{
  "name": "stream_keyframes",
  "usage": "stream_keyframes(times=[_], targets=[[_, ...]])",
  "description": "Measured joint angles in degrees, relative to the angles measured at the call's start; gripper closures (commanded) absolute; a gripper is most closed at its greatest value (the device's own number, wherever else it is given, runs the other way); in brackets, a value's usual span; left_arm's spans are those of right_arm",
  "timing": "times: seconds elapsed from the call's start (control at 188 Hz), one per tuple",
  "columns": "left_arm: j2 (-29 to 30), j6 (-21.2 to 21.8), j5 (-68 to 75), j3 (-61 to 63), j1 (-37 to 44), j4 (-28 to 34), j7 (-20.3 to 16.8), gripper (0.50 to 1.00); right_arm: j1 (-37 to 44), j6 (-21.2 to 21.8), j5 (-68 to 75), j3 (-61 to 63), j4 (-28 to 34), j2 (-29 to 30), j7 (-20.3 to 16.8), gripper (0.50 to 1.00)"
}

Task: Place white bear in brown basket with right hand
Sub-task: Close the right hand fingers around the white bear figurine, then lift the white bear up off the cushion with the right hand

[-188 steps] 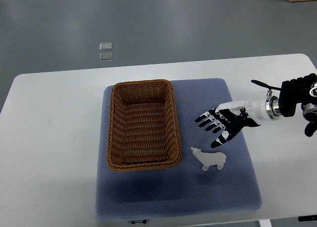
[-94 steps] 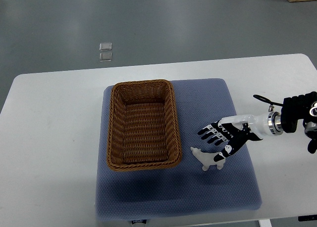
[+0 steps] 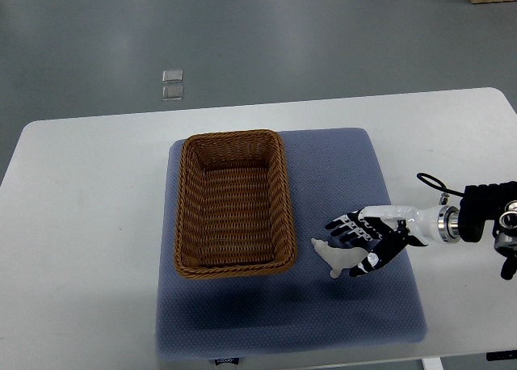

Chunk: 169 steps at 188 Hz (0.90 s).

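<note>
The right hand is seen reaching in from the right edge, palm down, with its fingers spread and relaxed; nothing is held yet. The white bear lies on its side on the blue mat, just under and to the left of the hand, its rear end partly covered by the thumb side of the palm and its snout pointing away from the hand toward the brown basket. Whether the hand is already touching the toy cannot be told from above. The basket stands further to the left of the hand, close to the bear's snout, and nothing is seen inside it. The step in hand is judged to be the closing of the grasp. It is best done if the palm is lowered squarely over the thick middle of the body, not the tail end, so that the fingers can be wrapped around one flank and the thumb brought against the other. The toy looks small and light, so it could be pushed along the mat or rolled if the fingers are closed from one side only; a slow, even curl is advised. Once it is gripped, it should be lifted clear of the basket's near rim before being carried left. The left arm is not seen.
</note>
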Motion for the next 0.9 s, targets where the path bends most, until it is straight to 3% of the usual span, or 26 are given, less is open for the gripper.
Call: stream_keyframes(times=[0.202,0.239,0.345,0.393,0.707,0.898], targets=[[0.0,0.0,0.0,0.0,0.0,0.0,0.0,0.5,-1.2,-1.1,-1.6,0.4,0.0,0.1,1.8,0.644],[0.0,0.0,0.0,0.0,0.0,0.0,0.0,0.5,-1.4,-1.4,-1.9,0.5,0.0,0.3,2.2,0.679],[0.0,0.0,0.0,0.0,0.0,0.0,0.0,0.5,-1.8,-2.3,-3.0,0.5,0.0,0.9,3.2,0.711],[0.0,0.0,0.0,0.0,0.0,0.0,0.0,0.5,-2.1,-2.6,-3.7,0.5,0.0,1.1,3.7,0.756],[0.0,0.0,0.0,-0.1,0.0,0.1,0.0,0.5,-2.9,-2.8,-7.3,0.5,0.0,1.4,7.7,0.91],[0.0,0.0,0.0,0.0,0.0,0.1,0.0,0.5,-2.6,-4.3,-7.6,0.5,0.0,0.9,9.4,0.922]])
